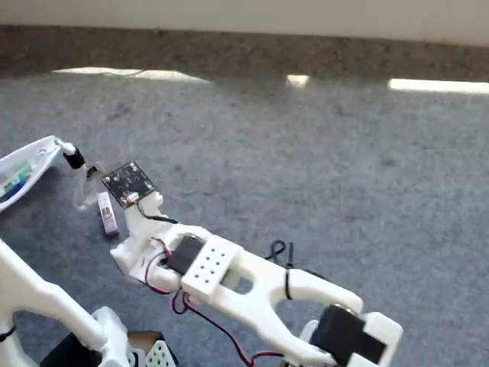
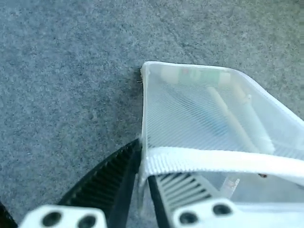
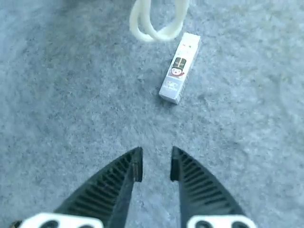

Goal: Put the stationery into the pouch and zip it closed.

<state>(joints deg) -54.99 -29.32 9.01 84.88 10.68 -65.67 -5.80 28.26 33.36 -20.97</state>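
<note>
The white mesh pouch [image 2: 213,114] holds a few pens and a white tube, and my left gripper [image 2: 144,176] is shut on its woven edge. In the high view the pouch [image 1: 27,168] lies at the far left, with a black zipper pull [image 1: 74,159] and a white cord loop [image 1: 81,193] hanging from it. A small printed box [image 3: 179,68] lies on the carpet just in front of the cord loop [image 3: 156,21]. My right gripper [image 3: 156,165] is open a short way from the box, with nothing between its fingers. The box [image 1: 108,214] sits beside the right arm's wrist [image 1: 130,182].
Grey carpet [image 1: 321,168] covers the table out to a brown strip [image 1: 244,50] at the far edge. The right arm [image 1: 229,275] stretches across the near middle, with a black cable clip [image 1: 279,250] beside it. The left arm [image 1: 46,302] rises at the near left.
</note>
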